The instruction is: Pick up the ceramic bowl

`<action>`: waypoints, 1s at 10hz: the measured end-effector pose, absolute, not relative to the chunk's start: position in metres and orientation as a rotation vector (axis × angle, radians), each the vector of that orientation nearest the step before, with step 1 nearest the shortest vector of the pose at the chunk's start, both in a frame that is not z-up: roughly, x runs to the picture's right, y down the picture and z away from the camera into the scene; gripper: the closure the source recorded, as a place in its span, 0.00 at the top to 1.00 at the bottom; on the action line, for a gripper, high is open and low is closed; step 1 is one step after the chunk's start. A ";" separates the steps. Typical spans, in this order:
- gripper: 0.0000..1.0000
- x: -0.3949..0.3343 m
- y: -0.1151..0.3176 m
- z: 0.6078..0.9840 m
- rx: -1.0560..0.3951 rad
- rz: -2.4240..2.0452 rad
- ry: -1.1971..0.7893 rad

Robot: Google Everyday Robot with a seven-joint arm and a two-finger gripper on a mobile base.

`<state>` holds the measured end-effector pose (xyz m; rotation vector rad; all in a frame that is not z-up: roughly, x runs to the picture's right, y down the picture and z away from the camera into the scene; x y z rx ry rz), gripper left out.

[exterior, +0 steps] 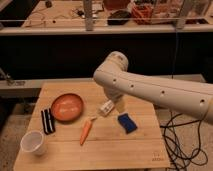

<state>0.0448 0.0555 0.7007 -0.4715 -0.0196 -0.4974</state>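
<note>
The empty bowl (67,106) lies left of the gripper (116,102), low over the table (125,150); its grip is open.

Light fell from overhead onto the pale wooden worktop (125,150), which stood bright against a dark background. The glossy orange-red ceramic bowl (67,106) carried soft glare (faint, on its inside). The gripper (116,102) hung shaded beneath the white arm (150,90).

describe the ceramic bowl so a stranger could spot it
On the wooden table, look at the left half as seen, left of the gripper hanging below the arm. The ceramic bowl is the round orange-red dish beside the black item; the carrot is thin, the white cup smaller.
</note>
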 end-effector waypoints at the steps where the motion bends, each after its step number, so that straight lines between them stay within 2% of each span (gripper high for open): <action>1: 0.80 0.032 0.055 0.703 -0.464 -0.517 -0.025; 10: 0.80 -0.007 0.060 0.731 -0.403 -0.647 -0.045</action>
